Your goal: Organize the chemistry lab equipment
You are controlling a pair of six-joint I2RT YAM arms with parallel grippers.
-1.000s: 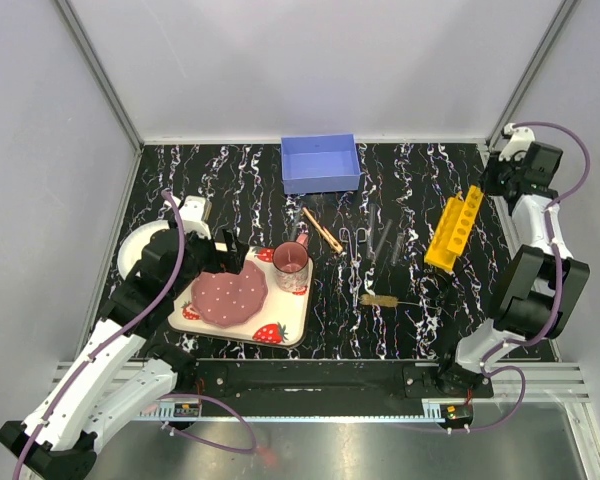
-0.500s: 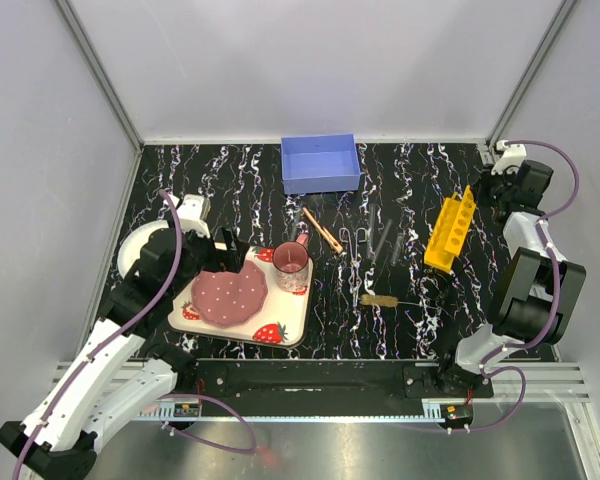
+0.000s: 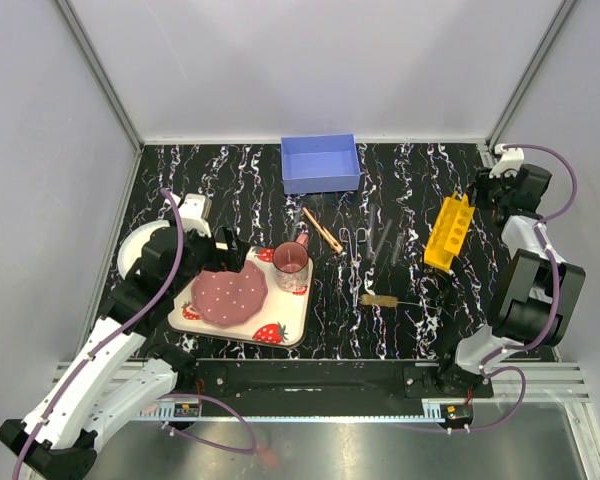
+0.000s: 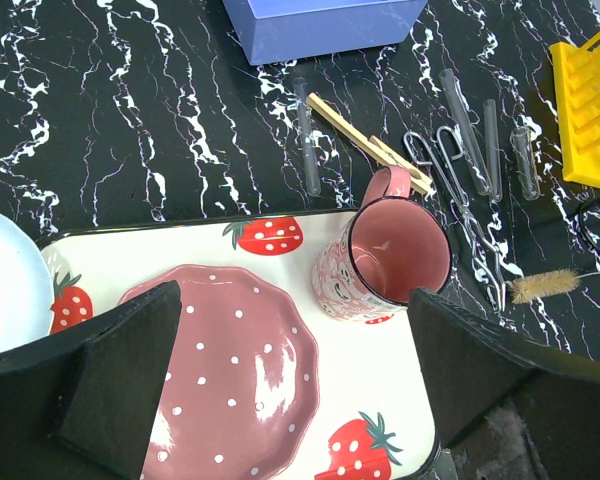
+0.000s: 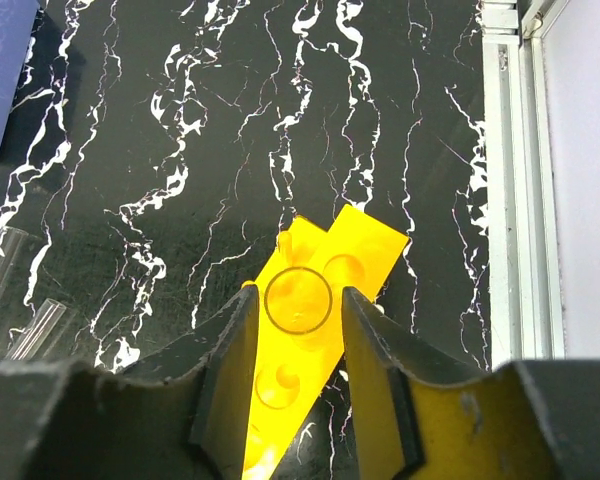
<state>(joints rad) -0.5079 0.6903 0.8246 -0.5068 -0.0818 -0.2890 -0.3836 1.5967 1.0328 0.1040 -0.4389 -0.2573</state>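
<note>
The yellow holed rack (image 3: 448, 232) lies at the right, and shows in the right wrist view (image 5: 368, 250) and the left wrist view (image 4: 590, 110). My right gripper (image 3: 480, 192) (image 5: 298, 305) is opening around a clear tube (image 5: 298, 300), seen end-on over the rack's far end. The tan wooden clamp (image 3: 322, 230) (image 4: 375, 150), metal forceps (image 3: 352, 245) (image 4: 460, 190), thin tubes (image 3: 385, 240) (image 4: 460, 110) and bristle brush (image 3: 380, 300) (image 4: 545, 285) lie mid-table. My left gripper (image 3: 230, 250) (image 4: 292, 330) is open and empty above the strawberry tray.
A blue bin (image 3: 320, 163) stands at the back centre. The strawberry-print tray (image 3: 292, 328) holds a pink plate (image 3: 228, 295) and a cup (image 3: 291, 265). A white bowl (image 3: 138, 248) sits at the left. A metal rail (image 5: 520, 180) and the wall run along the right edge.
My right gripper has moved slightly over the rack's far end. The rack has tipped and shifted slightly. The left arm has not moved.
</note>
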